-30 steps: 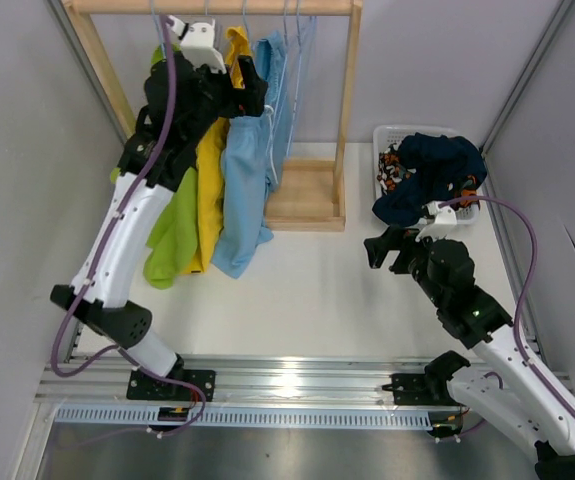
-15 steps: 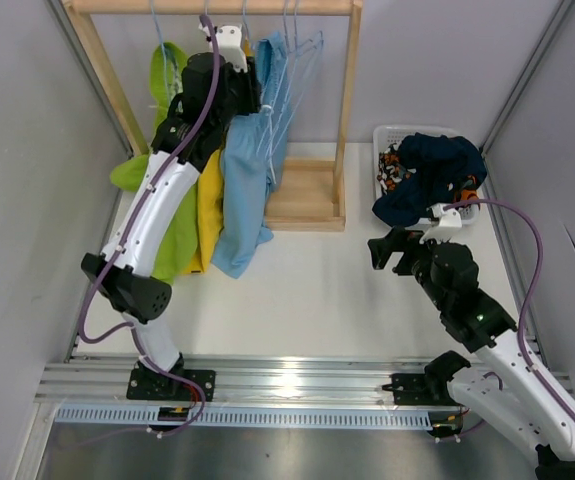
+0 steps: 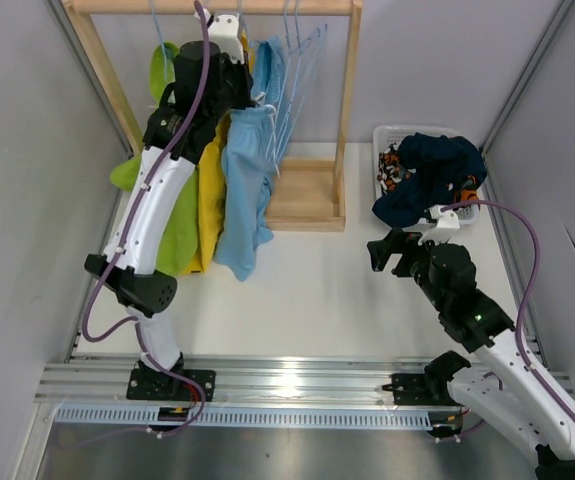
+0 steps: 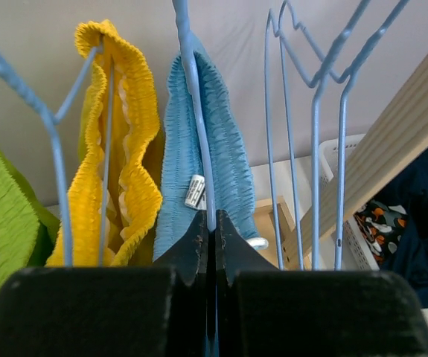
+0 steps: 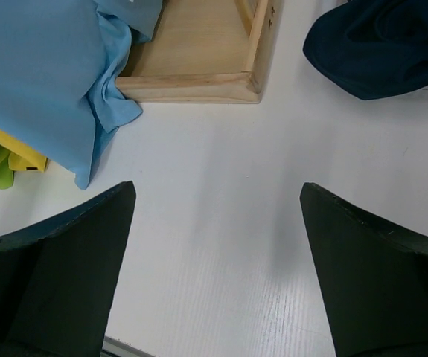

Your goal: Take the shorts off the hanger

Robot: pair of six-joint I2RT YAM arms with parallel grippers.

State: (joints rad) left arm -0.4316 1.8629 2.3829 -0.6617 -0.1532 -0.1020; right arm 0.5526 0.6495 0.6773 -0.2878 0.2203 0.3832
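Left hand (image 4: 212, 223) is raised high, pinched tight; right hand (image 5: 215, 192) sits low, gaping wide.

We find the left pincer (image 4: 212, 223) lower and further right than a second ago, away from the lime green fabric shorts (image 3: 163, 72). It now pinches the thin blue wire hanger (image 4: 193, 97) that carries the light blue fabric shorts (image 3: 245, 180). Their cloth hangs narrower and more bunched, and the green waistband shows uncovered again.

Five pairs of shorts (image 4: 228, 163): three on wire hangers (image 4: 191, 89) from one wooden rack (image 3: 347, 110), green (image 3: 172, 220), yellow (image 3: 210, 200) and light blue (image 3: 245, 190); two in one white basket (image 3: 382, 135), navy (image 3: 432, 170) and patterned (image 3: 392, 165). Two robot arms (image 3: 152, 210).
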